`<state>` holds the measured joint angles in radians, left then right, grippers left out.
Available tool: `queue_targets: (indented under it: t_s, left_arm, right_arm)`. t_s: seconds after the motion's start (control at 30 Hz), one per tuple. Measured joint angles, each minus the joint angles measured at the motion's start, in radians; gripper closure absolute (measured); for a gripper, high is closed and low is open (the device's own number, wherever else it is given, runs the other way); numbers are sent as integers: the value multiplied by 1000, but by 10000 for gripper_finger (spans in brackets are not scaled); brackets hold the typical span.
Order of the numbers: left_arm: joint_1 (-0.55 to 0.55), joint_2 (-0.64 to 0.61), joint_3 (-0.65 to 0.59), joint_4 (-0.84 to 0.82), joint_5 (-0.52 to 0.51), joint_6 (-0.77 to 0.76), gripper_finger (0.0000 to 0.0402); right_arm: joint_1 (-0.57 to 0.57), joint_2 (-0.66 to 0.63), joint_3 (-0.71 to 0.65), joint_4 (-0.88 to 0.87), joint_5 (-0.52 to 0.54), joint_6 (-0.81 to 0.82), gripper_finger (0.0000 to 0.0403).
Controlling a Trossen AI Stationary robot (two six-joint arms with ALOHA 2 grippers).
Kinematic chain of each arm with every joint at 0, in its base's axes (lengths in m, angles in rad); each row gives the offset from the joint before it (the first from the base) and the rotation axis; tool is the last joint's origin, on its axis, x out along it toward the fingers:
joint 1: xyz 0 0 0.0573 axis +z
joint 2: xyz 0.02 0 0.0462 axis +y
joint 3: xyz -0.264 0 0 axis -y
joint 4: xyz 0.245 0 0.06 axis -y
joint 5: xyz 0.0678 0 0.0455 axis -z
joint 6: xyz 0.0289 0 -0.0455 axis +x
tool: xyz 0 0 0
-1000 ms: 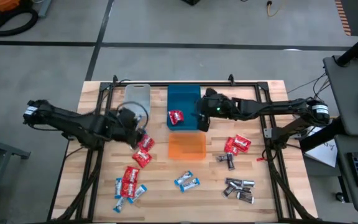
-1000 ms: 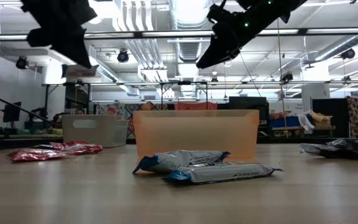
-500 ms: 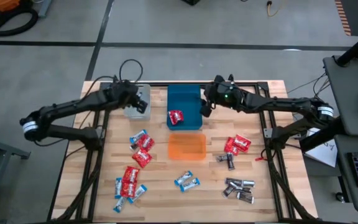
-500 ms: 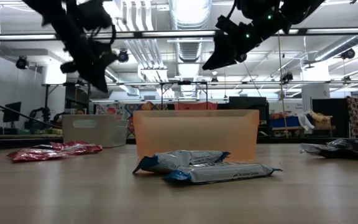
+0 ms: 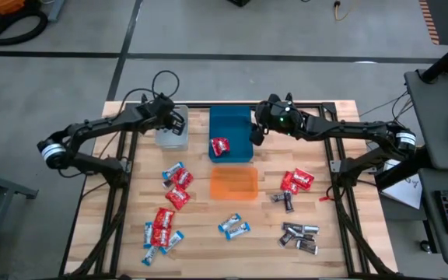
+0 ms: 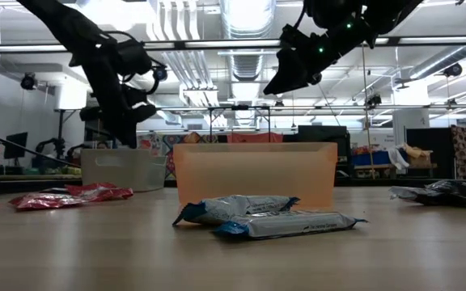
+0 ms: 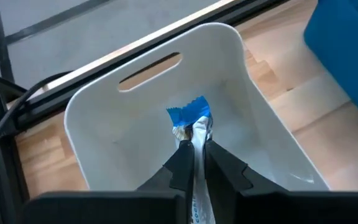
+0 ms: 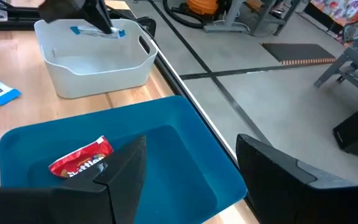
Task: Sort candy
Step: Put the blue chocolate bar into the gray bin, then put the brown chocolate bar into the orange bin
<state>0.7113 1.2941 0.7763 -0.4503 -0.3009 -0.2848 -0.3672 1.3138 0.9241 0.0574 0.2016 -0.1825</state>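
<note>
My left gripper (image 5: 176, 121) is over the clear bin (image 5: 171, 128) at the table's far left, shut on a blue-and-white candy (image 7: 193, 124); it also shows in the right wrist view (image 8: 98, 30). My right gripper (image 5: 253, 134) is open and empty above the blue bin (image 5: 230, 132), which holds one red candy (image 5: 220, 145). An orange bin (image 5: 234, 183) stands nearer. Red, blue-and-white and dark candies lie loose on the table. My left gripper pinches the blue-and-white candy between its two fingers, which lie along it; the candy's blue end (image 7: 190, 113) sticks out beyond the fingertips (image 7: 185, 152). The candy is lifted clear, over the inside of the clear bin (image 7: 129, 130).
Loose candy lies in groups: red and blue at the near left (image 5: 162, 227), blue-and-white in the near middle (image 5: 233, 226), red (image 5: 295, 180) and dark (image 5: 299, 236) at the right. A black frame runs along the table's sides.
My left gripper has gone from above the red candies at the middle left toward the table's far edge, carrying the blue-and-white candy, and now stands lower over the clear bin. My right gripper has shifted slightly toward the far edge above the blue bin.
</note>
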Motion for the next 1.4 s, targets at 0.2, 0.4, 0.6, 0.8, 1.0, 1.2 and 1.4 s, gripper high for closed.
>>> queue_targets:
  t_s: [0.2, 0.4, 0.6, 0.8, 1.0, 1.2, 1.4]
  left_arm:
    - [0, 30, 17, -1, -5, 8, 332]
    - [-8, -9, 29, -13, -5, 24, 293]
    - [-99, -147, 18, -13, -5, 30, 286]
    - [-319, -294, -28, 58, 37, 71, 294]
    - [-563, -381, -107, 176, 52, 93, 299]
    - [-707, -408, -154, 240, 51, 48, 300]
    - [-753, -398, -162, 243, 50, 32, 300]
  right_arm:
    - [0, -13, 0, -8, 0, 33, 165]
    - [0, -23, 5, -69, 0, 94, 165]
    - [6, -27, 46, -255, -3, 254, 165]
    - [58, -27, 97, -504, -39, 441, 165]
    - [159, -27, 138, -692, -129, 618, 165]
    - [290, -28, 167, -874, -133, 817, 165]
    - [404, -28, 165, -1019, -154, 1016, 165]
